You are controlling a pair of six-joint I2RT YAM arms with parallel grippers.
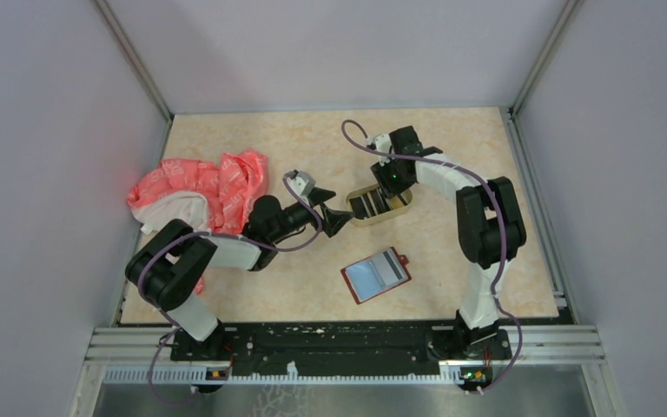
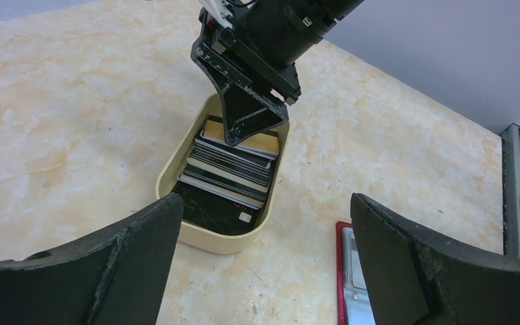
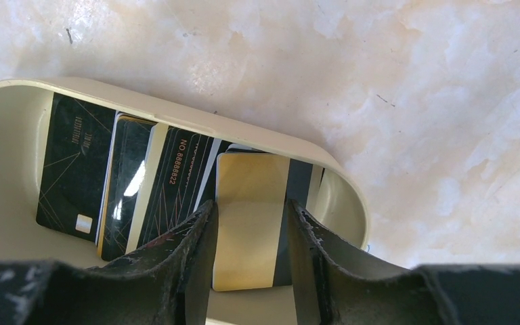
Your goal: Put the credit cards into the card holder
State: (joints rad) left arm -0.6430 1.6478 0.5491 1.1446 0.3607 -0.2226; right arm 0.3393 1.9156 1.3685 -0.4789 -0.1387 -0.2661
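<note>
Overhead, card holder (image 1: 376, 275): lying open on the worktop (image 1: 269, 148), lower centre.
Overhead, oval tray (image 1: 409, 201): sitting mid-frame, holding the credit cards (image 1: 370, 205).
Left wrist, left fingers (image 2: 108, 271): hanging spread wide, near the oval tray's close end.
Right wrist, right fingers (image 3: 183, 264): on either side of the gold-tan card (image 3: 250, 217), inside the oval tray.

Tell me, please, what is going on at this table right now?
The right hand is down in the oval tan tray, its fingers on either side of a gold card that lies on top of the dark cards. Whether it is gripping the card is unclear. The left hand hangs open by one end of the tray, holding nothing. The red card holder lies open on the table nearer the arms, with a light-blue card showing in it.
</note>
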